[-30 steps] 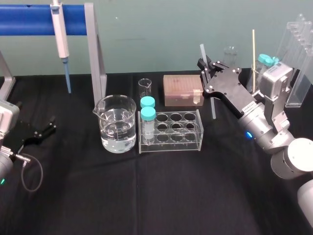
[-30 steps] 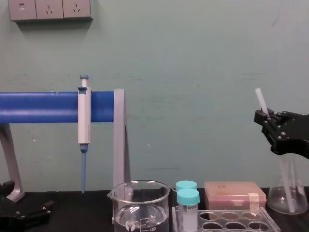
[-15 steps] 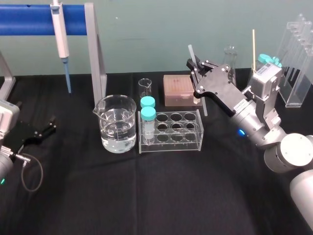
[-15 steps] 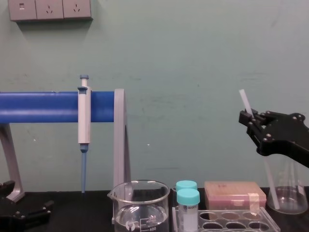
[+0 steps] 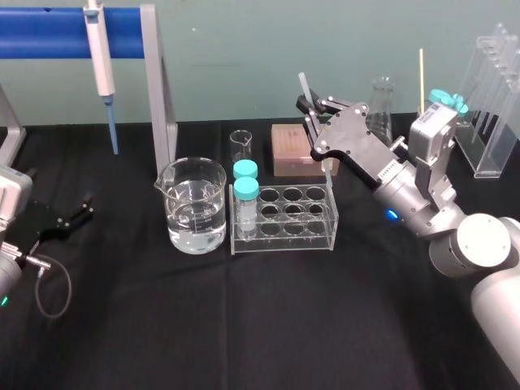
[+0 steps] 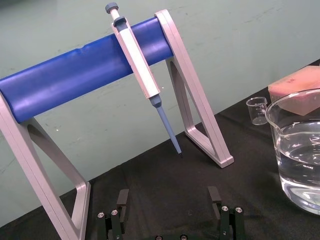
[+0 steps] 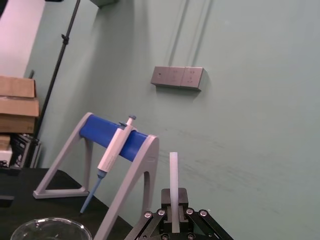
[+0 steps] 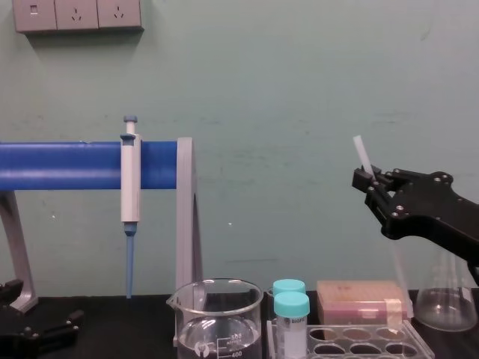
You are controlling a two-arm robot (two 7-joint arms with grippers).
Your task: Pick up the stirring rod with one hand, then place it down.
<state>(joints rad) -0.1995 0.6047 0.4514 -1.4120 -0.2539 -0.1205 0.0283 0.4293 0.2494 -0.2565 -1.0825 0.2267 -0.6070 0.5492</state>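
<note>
Right tool (image 5: 312, 110): black, jointed fingers w/ visible screws, raised over the table (image 5: 244, 325) just behind the tube rack (image 5: 284, 218). Fingers were pressed together, pinching the stirring rod (image 5: 303, 83). Rod was thin, straight, translucent whitish, plain. It was held near-upright w/ a slight tilt. Short top end stuck out above the fingertips; the longer lower part ran down under the tool, crossing in front of the pink box (image 5: 296, 146) in head view. Chest view: tool (image 8: 366, 179) well above the glassware, rod (image 8: 360, 153) against the wall.

Rack was clear plastic, round wells, two teal-capped tubes (image 5: 245, 188) at its left end. Left of that was a glass beaker (image 5: 195, 207), part-filled w/ clear liquid. A small glass flask (image 5: 382, 96) stood behind the right arm.

Left tool (image 5: 83, 208) was parked low at the table's left edge, fingers spread, nothing between them.

Table was covered in matte black cloth. At back left a white pipette (image 5: 101, 57) w/ blue tip hung on a blue-barred stand (image 5: 49, 32). Wall behind was pale green, w/ grey sockets (image 8: 78, 15) high up.
</note>
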